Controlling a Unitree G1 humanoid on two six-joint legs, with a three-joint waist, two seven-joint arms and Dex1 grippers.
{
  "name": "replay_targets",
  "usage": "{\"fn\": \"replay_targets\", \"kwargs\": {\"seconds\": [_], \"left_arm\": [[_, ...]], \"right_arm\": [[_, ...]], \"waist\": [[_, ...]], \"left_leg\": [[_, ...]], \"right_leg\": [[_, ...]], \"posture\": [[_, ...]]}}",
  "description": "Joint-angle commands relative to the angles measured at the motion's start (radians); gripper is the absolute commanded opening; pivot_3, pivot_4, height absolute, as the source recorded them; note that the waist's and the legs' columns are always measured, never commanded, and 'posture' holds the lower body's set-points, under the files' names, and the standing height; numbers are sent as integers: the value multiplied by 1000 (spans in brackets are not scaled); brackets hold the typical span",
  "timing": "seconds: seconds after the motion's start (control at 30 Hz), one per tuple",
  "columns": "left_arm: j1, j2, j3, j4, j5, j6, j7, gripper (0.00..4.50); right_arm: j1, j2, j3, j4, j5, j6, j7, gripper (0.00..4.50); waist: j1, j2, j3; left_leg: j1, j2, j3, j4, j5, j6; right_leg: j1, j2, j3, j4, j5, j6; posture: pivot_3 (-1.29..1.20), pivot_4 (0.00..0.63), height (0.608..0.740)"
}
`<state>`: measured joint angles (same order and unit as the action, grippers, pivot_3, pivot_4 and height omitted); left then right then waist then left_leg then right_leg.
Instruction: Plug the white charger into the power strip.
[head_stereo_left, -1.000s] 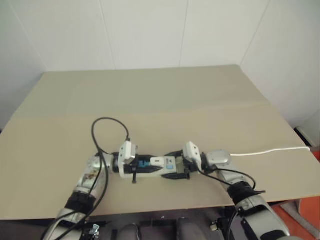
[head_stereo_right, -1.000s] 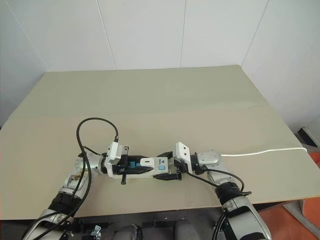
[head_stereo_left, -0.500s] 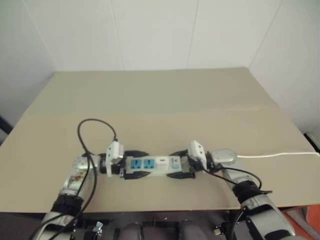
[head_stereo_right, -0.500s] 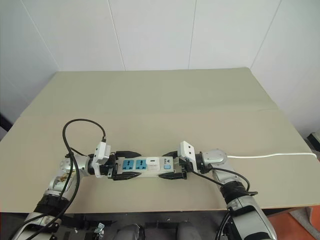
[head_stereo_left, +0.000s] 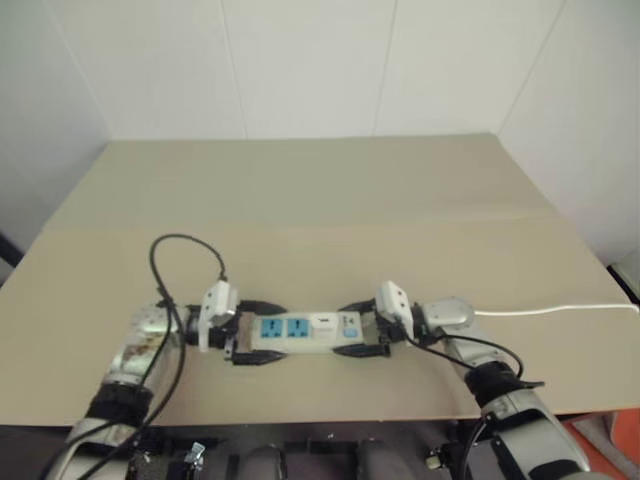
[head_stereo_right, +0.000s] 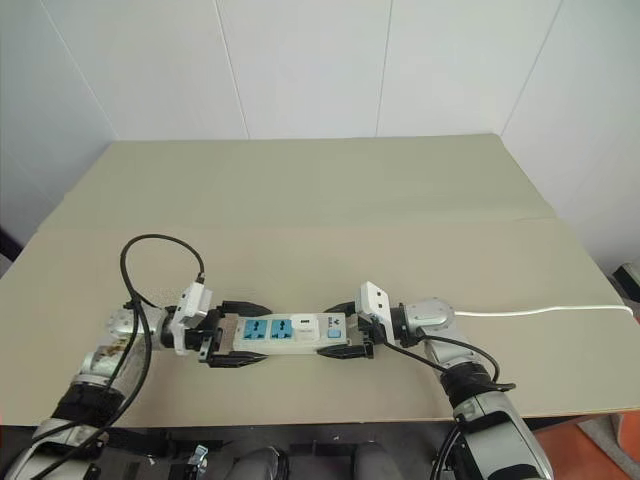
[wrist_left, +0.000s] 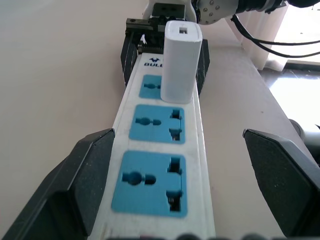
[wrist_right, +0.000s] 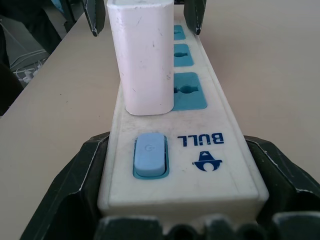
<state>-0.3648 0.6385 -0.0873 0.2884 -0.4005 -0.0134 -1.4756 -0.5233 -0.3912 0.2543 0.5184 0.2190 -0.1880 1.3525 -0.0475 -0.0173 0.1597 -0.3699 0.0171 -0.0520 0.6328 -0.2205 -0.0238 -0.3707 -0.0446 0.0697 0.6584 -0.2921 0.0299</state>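
The power strip (head_stereo_right: 285, 334) lies flat on the tan table (head_stereo_right: 330, 190), its long axis running crosswise between the two grippers, socket faces up. Its switch end, with a pale blue button (wrist_right: 150, 154) and a printed logo, points toward the right gripper (head_stereo_right: 358, 335); the far end points toward the left gripper (head_stereo_right: 232, 334). The white charger (wrist_left: 182, 60) stands upright in the socket nearest the switch, its long axis vertical, partly covering that blue face; the other two sockets toward the left gripper are bare. The right gripper's black fingers (wrist_right: 82, 192) press against both long sides of the strip's switch end, clamped on it. The left gripper stands wide, its fingers (wrist_left: 85, 175) apart from the strip's sides, holding nothing. A thin white cord (head_stereo_right: 545, 311) runs across the table beyond the right gripper.
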Motion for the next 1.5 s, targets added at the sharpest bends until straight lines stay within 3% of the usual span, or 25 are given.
{"fn": "replay_targets", "kwargs": {"seconds": [0.03, 0.1, 0.13, 0.27, 0.37, 0.63, 0.83, 1.03, 1.5], "left_arm": [[-68, 59, 71, -34, -32, 21, -14, 4499], [-91, 114, 92, -53, -33, 59, -26, 4500], [-96, 138, 101, -69, -31, 80, -20, 4500], [-76, 170, 153, -128, -53, 127, 29, 4500], [-19, 178, 205, -172, -64, 127, 68, 4500], [140, 243, 341, -307, -72, 175, 179, 4500], [250, 307, 423, -391, -103, 254, 214, 4500], [327, 319, 484, -453, -137, 310, 235, 4500], [348, 307, 482, -453, -160, 313, 242, 4500]], "right_arm": [[29, -21, -6, -22, -15, 21, -3, 3783], [44, -37, -26, -59, -5, 32, -12, 4430], [53, -50, -35, -84, 5, 47, -11, 4474], [93, -94, -83, -184, 33, 78, -39, 4474], [135, -141, -136, -279, 60, 106, -69, 4474], [284, -294, -297, -508, 159, 202, -108, 4474], [368, -378, -396, -570, 209, 244, -122, 4474], [398, -407, -444, -593, 238, 273, -133, 4474], [416, -407, -443, -619, 234, 288, -147, 4474]], "waist": [[1, -5, 4], [2, -7, 5], [2, -7, 6], [11, -7, 6], [11, -7, 8], [6, -7, 17], [4, -8, 18], [5, -8, 18], [5, -8, 18]], "left_leg": [[-1, 0, 0, 0, 0, 0], [-2, 0, -1, 0, 0, 0], [-4, 0, -1, 0, 0, 0], [-21, -1, -1, 3, 0, 0], [-24, -1, -2, 4, 0, 0], [-23, 0, -2, 4, 0, 0], [-22, 0, -1, 4, 0, 0], [-22, 0, 0, 4, 0, 0], [-22, 0, 0, 4, 0, 0]], "right_leg": [[-1, 0, 0, 0, 0, -1], [-2, 0, -1, 0, 1, -1], [-3, 0, -1, -1, 1, -2], [-18, -2, -1, 2, 2, -2], [-20, -2, -1, 1, 2, -2], [-21, -1, -1, 4, 1, -2], [-20, -1, -1, 4, 1, -2], [-20, -1, 0, 4, 1, -2], [-20, -1, 0, 4, 1, -2]], "posture": [[0, 150, 740], [0, 150, 740], [0, 150, 740], [0, 150, 740], [0, 150, 740], [0, 150, 740], [0, 150, 740], [0, 150, 740], [0, 150, 740]]}}
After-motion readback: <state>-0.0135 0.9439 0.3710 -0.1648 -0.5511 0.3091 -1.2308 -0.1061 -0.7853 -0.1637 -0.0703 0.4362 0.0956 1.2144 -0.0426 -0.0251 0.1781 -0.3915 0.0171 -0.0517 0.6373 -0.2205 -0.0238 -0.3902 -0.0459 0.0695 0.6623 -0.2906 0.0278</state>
